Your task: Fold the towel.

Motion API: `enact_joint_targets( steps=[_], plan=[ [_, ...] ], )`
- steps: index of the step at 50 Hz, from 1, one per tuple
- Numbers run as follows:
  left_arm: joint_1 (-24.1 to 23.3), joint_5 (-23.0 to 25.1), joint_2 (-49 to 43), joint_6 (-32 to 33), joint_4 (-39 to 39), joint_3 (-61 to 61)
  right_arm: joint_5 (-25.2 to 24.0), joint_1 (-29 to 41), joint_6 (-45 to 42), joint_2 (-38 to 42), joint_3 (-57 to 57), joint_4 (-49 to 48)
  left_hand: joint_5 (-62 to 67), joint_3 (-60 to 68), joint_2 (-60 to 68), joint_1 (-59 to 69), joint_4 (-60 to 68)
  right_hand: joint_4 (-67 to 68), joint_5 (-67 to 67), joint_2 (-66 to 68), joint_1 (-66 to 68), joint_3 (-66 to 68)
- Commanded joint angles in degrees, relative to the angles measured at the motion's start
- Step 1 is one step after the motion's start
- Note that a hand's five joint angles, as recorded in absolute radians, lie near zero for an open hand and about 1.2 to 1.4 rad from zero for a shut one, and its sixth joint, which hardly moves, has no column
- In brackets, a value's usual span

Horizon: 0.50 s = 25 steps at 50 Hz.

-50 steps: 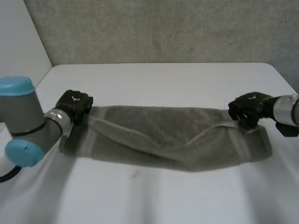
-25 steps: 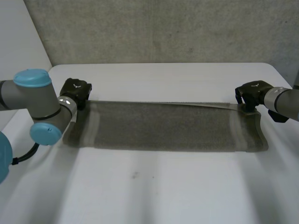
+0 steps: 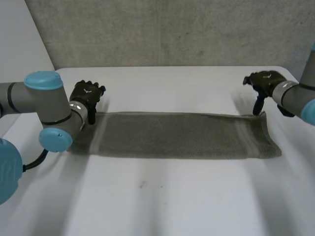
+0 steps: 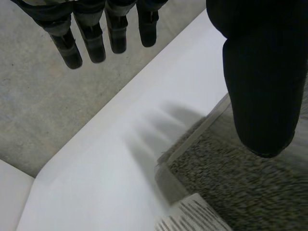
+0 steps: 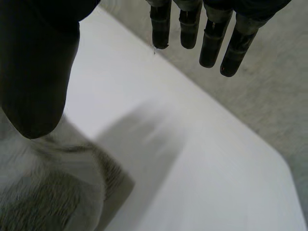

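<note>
Lengthwise fold looks laid: grey towel point(image 3: 172, 135) flat, left hand point(image 3: 87, 93) and right hand point(image 3: 265, 81) straight-fingered, empty above its far corners; next needs an end pinched

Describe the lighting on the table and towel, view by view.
Head view: soft light, no glare on the white table; the towel reads dark, with paler stripes near both ends. Left wrist view: bright table, the towel's hem paler than its pile. Right wrist view: towel corner greyer than the table.
</note>
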Motion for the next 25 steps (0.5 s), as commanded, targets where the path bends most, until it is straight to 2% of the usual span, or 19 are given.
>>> enact_joint_targets(
  steps=[1, 2, 4, 7, 9, 10, 12, 16, 18, 25],
  plan=[
    [-0.29, 0.19, 8.54, -1.64, -1.16, -8.98, -2.81, -0.48, 3.19, -12.42, 14.24, -0.74, -2.43, -1.00, -0.92, -1.19, -1.11, -4.67, -3.51, -4.19, -3.33, -3.88],
    [-0.21, 0.37, 10.98, -2.42, -0.72, -12.29, -2.82, -0.48, 3.19, -12.45, 14.29, -0.74, -2.43, -1.00, -0.92, -1.19, -1.11, -4.67, -3.51, -4.19, -3.33, -3.88],
    [-0.21, 0.54, 13.27, -3.04, 0.15, -15.28, -4.74, -0.66, 2.76, -19.63, 25.93, -4.67, -2.43, -1.00, -0.92, -1.19, -1.11, -4.67, -3.51, -4.19, -3.33, -3.88],
    [-0.29, 0.63, 17.49, -3.83, 2.61, -21.00, -5.11, -0.66, 2.14, -23.00, 31.87, -7.86, -2.43, -1.00, -0.92, -1.19, -1.11, -4.67, -3.51, -4.19, -3.33, -3.88],
    [-0.29, 0.72, 19.35, -3.92, 3.85, -23.75, -5.81, -1.79, 0.39, -29.39, 43.42, -14.16, -2.43, -1.00, -0.92, -1.19, -1.11, -4.67, -3.51, -4.19, -3.33, -3.88],
    [-0.21, 0.81, 21.18, -3.92, 5.07, -26.19, -5.81, -1.80, 0.38, -29.42, 43.47, -14.19, -2.43, -1.00, -0.92, -1.19, -1.11, -4.67, -3.51, -4.19, -3.33, -3.88],
    [-0.29, 0.90, 22.96, -3.92, 6.14, -28.32, -6.07, -3.82, -1.54, -34.23, 53.36, -19.00, -2.43, -1.00, -0.92, -1.19, -1.11, -4.67, -3.51, -4.19, -3.33, -3.88],
    [-0.29, 0.90, 26.82, -4.19, 8.06, -32.88, -6.07, -4.70, -3.22, -36.45, 60.88, -22.19, -2.43, -1.00, -0.92, -1.19, -1.11, -3.41, -2.25, -2.93, -2.07, -2.62],
    [-0.29, 0.98, 27.70, -4.27, 8.59, -33.93, -6.33, -5.05, -4.45, -36.71, 65.86, -24.72, -2.43, -1.00, -0.92, -1.19, -1.11, 3.46, 4.61, 3.94, 4.80, 4.25],
    [-0.29, 0.98, 28.76, -8.49, 10.71, -36.85, -8.53, -7.51, -5.16, -34.44, 71.85, -31.66, -2.43, -1.00, -0.92, -1.19, -1.11, 11.89, 13.04, 12.37, 13.23, 12.67]
  ],
)
